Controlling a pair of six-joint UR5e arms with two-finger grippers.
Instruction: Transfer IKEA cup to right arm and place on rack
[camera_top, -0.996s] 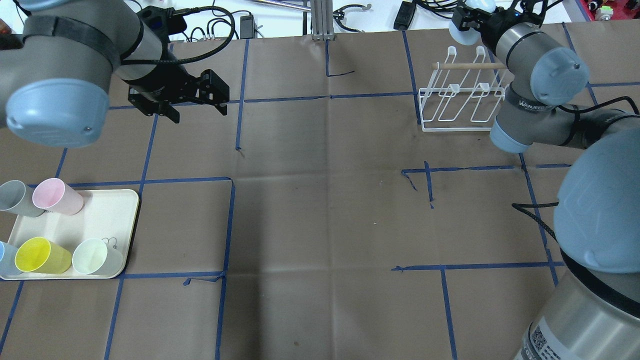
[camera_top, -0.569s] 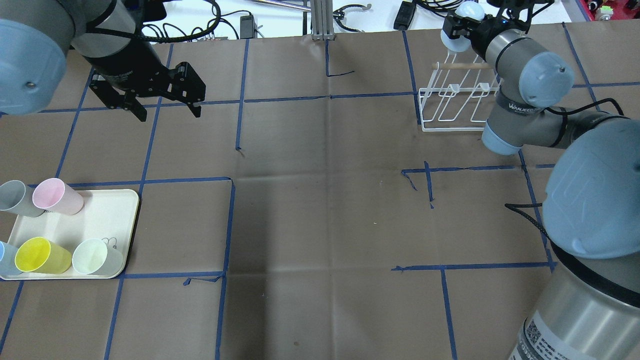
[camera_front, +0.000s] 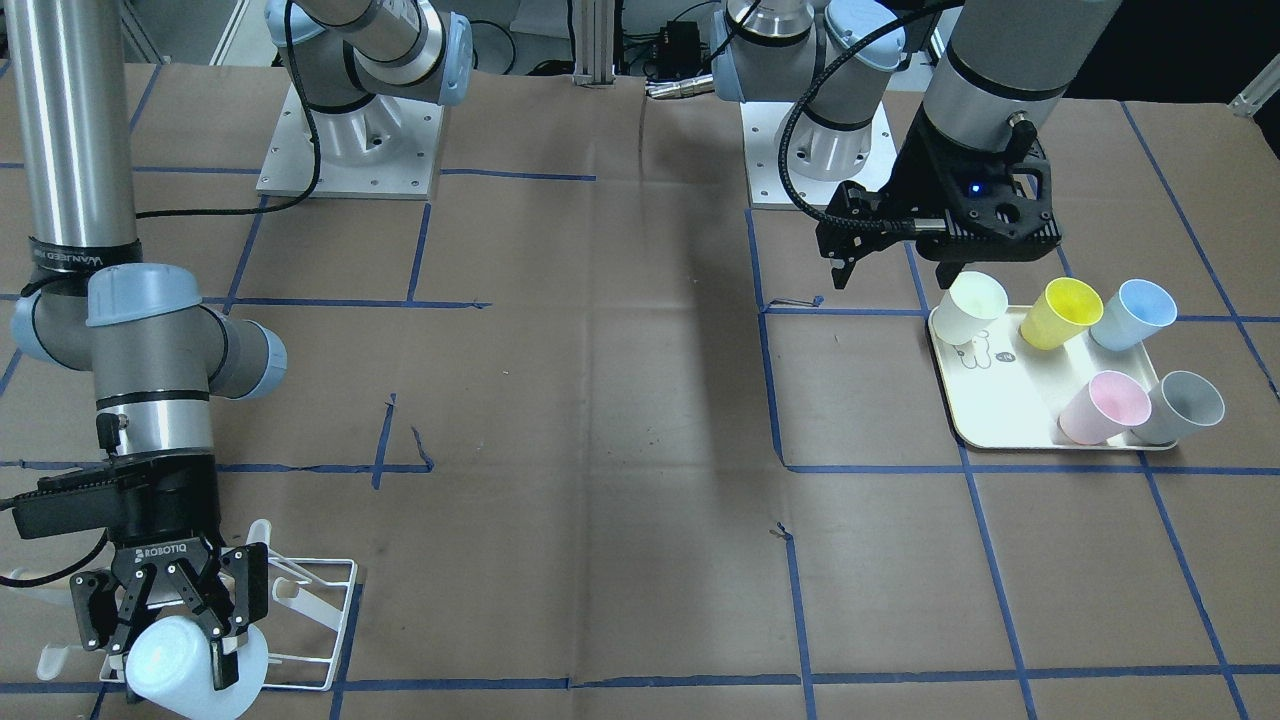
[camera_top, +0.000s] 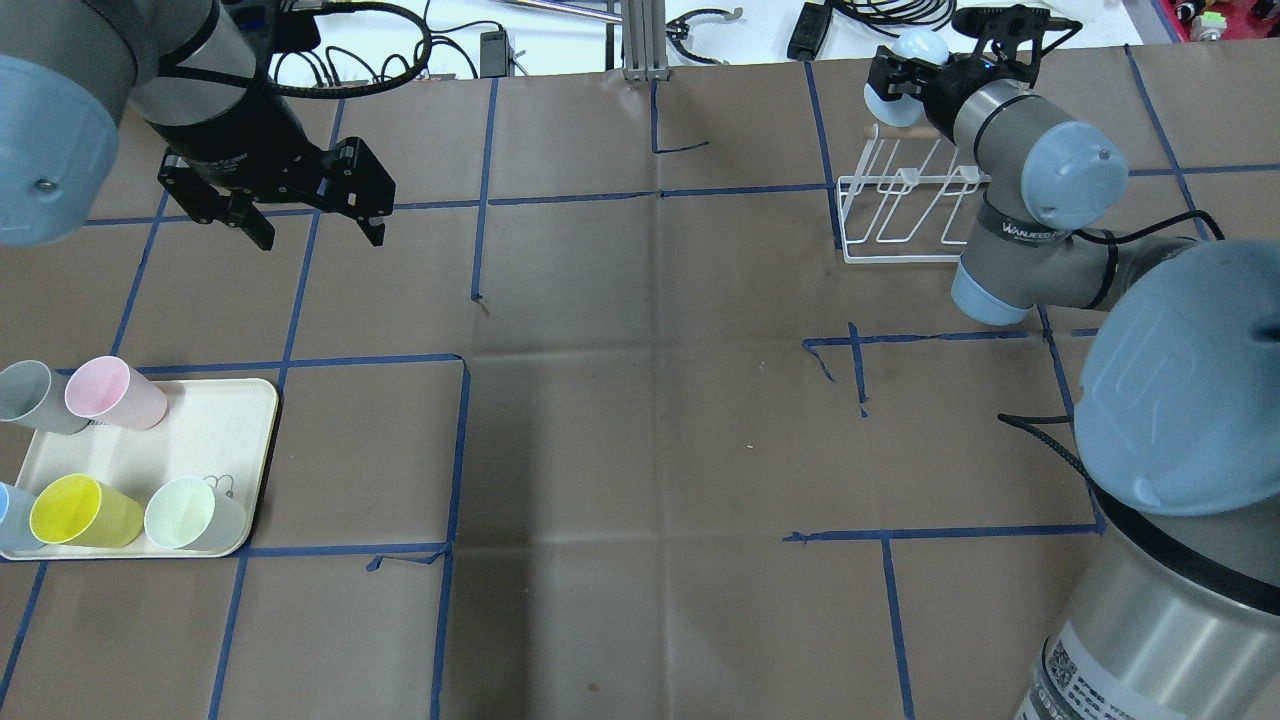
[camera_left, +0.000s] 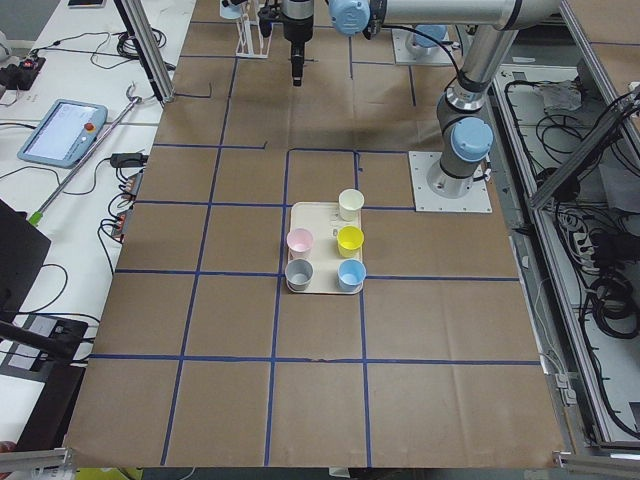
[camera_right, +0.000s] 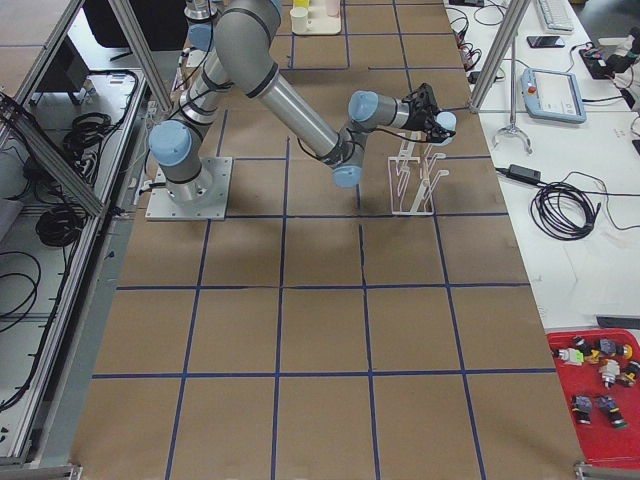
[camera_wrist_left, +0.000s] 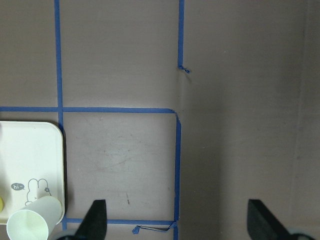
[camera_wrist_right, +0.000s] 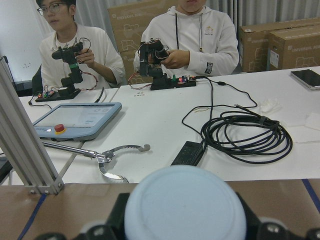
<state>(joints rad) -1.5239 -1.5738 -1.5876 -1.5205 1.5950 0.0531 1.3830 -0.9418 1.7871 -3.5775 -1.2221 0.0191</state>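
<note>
- Since the earlier overhead picture, the right gripper (camera_top: 903, 88) has carried the cup (camera_front: 190, 682) sideways along the far end of the rack (camera_top: 905, 215); the left gripper (camera_top: 318, 228) has drawn back toward the tray (camera_top: 215, 420) side of the table.
- Meaning for the task: the handover is judged complete; only the seating of the cup on a prong is left.
- Right gripper: fingers closed on the cup, one on each side; the cup hangs over the rack's wooden bar end (contact with the rack cannot be judged).
- Left gripper: jaws spread wide, nothing between them; the wrist view shows bare table and a tray corner with the white cup and a bit of the yellow cup.
- Count, cups: six; one in the right gripper, five on the tray, namely the white cup (camera_front: 972, 305), yellow cup (camera_front: 1062, 312), blue cup (camera_front: 1135, 312), pink cup (camera_front: 1105, 405) and grey cup (camera_front: 1185, 405).
- Count, other items: one rack, no cup on it yet; one tray; two arms.
</note>
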